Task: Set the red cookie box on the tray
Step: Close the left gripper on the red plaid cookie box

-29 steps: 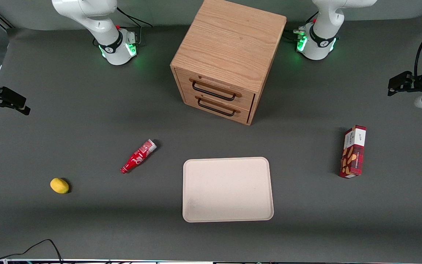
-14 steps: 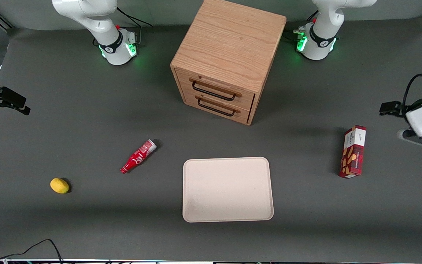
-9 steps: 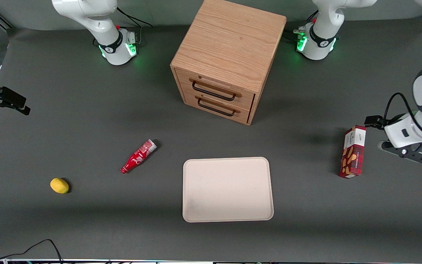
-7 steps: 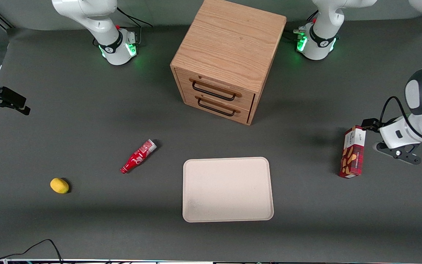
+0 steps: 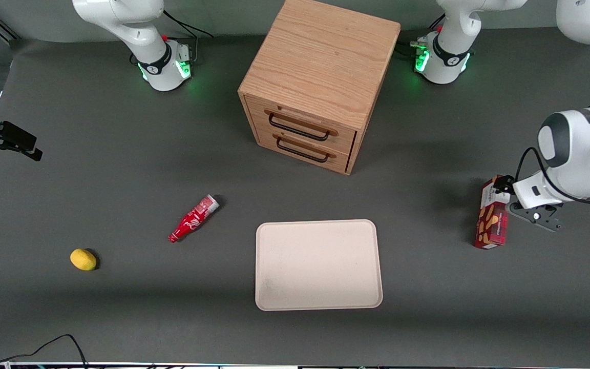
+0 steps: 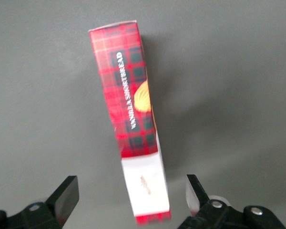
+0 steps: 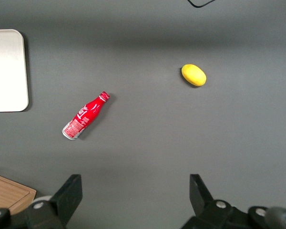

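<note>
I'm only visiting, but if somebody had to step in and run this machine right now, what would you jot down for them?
Gripper: open, just above the box's white end, one finger on each side, not gripping yet.
Box: lying on the table toward the working arm's end, well apart from the tray.
Tray: nothing on it, in front of the drawers.
Done: the approach to the box only.
Left: lower, close on the box, lift, carry to the tray, set down, release.
</note>
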Tool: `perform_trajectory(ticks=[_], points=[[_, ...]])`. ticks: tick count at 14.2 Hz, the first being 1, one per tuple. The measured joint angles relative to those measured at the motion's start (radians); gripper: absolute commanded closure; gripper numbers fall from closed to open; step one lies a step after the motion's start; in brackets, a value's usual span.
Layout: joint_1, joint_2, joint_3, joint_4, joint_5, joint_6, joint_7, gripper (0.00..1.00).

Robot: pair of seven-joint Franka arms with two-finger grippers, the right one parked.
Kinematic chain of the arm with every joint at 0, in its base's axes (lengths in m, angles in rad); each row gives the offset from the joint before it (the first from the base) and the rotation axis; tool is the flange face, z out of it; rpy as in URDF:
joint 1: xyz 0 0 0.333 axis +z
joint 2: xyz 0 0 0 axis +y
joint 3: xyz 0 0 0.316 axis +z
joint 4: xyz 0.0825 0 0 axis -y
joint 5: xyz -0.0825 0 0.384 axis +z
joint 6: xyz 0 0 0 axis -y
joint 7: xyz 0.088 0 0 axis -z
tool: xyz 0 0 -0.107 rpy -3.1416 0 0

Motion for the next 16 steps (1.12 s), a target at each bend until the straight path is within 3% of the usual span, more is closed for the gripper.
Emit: perform_trajectory(ticks=[3,5,6,9,16], points=[[0.001,0.053,0.0,-0.01,-0.035,0.082,0.001,0.0],[0.001,0.078,-0.002,-0.011,-0.048,0.11,0.002,0.09],[0.001,0.088,-0.003,-0.012,-0.055,0.124,0.002,0.21],[0.0,0.097,-0.004,-0.012,-0.06,0.137,0.008,0.98],[0.0,0.097,-0.004,-0.011,-0.062,0.141,0.034,1.0]])
